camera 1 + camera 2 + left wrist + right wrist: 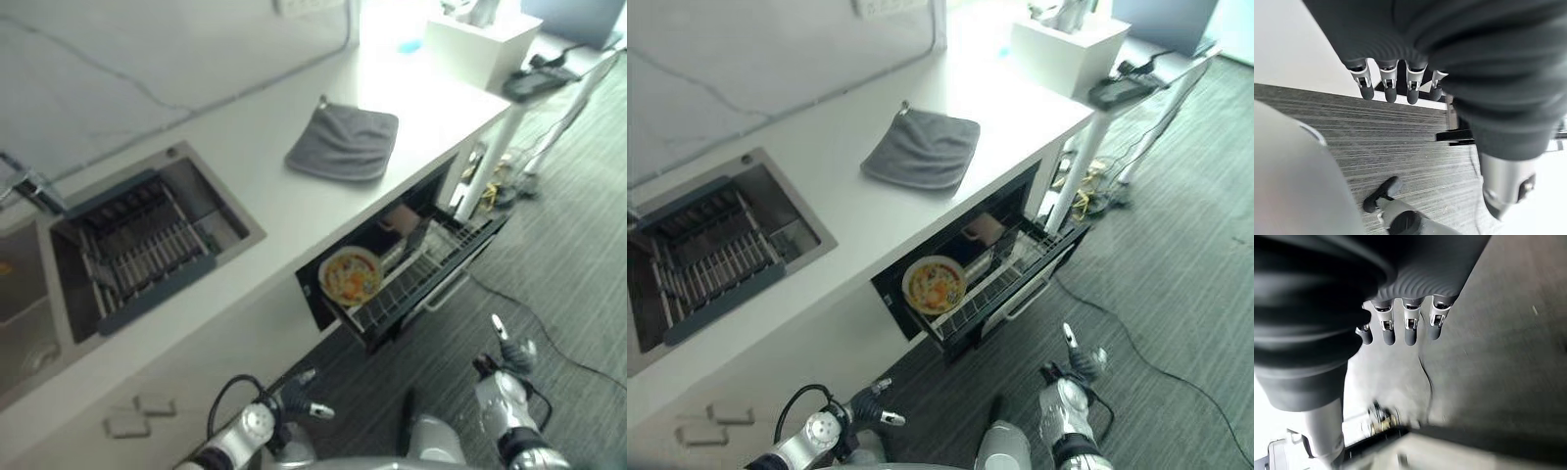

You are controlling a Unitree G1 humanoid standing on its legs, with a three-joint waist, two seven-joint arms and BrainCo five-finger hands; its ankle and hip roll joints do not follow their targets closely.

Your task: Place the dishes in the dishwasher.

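Yellow-patterned plate [350, 275] racked in open dishwasher drawer [431, 279]; left hand [299, 397] and right hand [509, 357] low, fingers relaxed, empty; push drawer squarely shut.

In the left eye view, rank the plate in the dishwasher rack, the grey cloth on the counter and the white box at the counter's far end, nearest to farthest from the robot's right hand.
From the right hand:
1. Plate, standing in the pulled-out rack under the counter.
2. Grey cloth, flat on the counter.
3. White box, far end of the counter.
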